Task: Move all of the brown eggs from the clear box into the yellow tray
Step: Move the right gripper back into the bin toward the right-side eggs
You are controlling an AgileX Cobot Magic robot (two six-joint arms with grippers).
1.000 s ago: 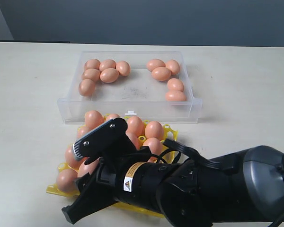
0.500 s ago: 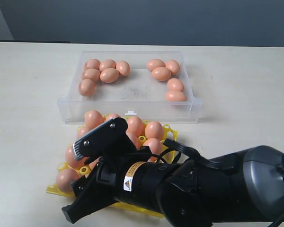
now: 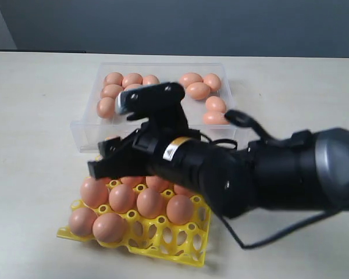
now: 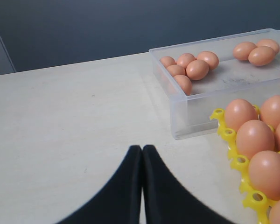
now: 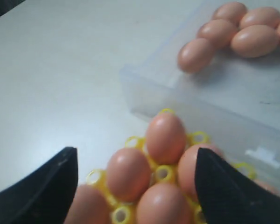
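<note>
The right gripper (image 5: 135,184) hangs wide apart and empty over brown eggs (image 5: 165,135) in the yellow tray (image 3: 163,239). The left gripper (image 4: 142,150) is pressed together

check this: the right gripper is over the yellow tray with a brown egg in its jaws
Not the egg part. The right gripper is over the yellow tray, but its jaws are open and empty; the brown eggs sit in the tray's cups. The right wrist view shows it.
</note>
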